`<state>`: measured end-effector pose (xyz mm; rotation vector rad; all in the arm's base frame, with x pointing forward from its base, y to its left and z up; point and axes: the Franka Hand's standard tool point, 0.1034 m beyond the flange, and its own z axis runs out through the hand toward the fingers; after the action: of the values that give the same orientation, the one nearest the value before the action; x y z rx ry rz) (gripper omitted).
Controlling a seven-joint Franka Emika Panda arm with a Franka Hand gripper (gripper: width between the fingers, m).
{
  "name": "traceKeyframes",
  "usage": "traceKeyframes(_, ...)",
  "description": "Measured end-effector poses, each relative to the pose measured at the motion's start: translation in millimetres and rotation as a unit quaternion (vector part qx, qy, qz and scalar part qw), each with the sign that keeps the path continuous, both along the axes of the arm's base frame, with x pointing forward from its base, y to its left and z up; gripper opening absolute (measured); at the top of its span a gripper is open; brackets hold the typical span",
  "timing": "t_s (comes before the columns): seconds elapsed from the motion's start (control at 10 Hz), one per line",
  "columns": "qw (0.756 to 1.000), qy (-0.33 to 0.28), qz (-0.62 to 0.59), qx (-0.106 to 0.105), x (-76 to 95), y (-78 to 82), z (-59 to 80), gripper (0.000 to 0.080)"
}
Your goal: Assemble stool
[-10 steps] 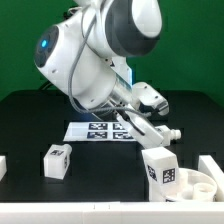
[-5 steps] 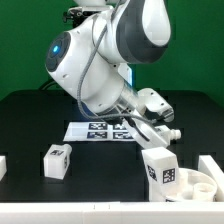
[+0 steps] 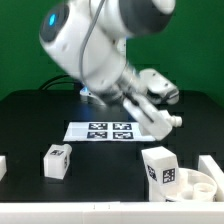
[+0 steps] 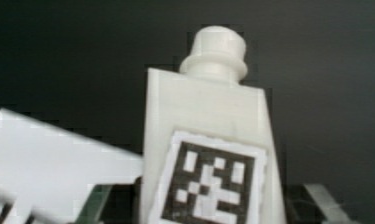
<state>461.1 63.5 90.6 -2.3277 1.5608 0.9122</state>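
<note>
Three legs and one round seat: nearest, below the hand, one leg stands on the surface just beside the seat, another leg well apart, and farther back the hand grips the third leg aloft, its long axis slanting across, peg end pointing right in the exterior view.

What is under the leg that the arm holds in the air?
Under the held leg the exterior view shows bare black table beside the marker board. In the wrist view the leg covers most of what lies beneath; only dark table and a white corner show.
</note>
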Motion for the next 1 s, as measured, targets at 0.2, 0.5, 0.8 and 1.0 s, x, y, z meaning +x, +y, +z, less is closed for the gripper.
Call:
traceKeyframes(0.2, 0.997, -0.049, 0.036, -0.048, 18.3, 8.7, 4.0, 0.0326)
traceKeyframes(0.5, 0.987, -0.09, 0.083, -0.104, 30.5, 15.2, 9.3, 0.0326)
traceKeyframes(0.8, 0.95, -0.186, 0.187, -0.168, 90.1, 10.8, 43.1, 0.0326)
traceKeyframes(1.0, 0.939, -0.217, 0.192, -0.186, 89.2, 24.7, 40.0, 0.0326)
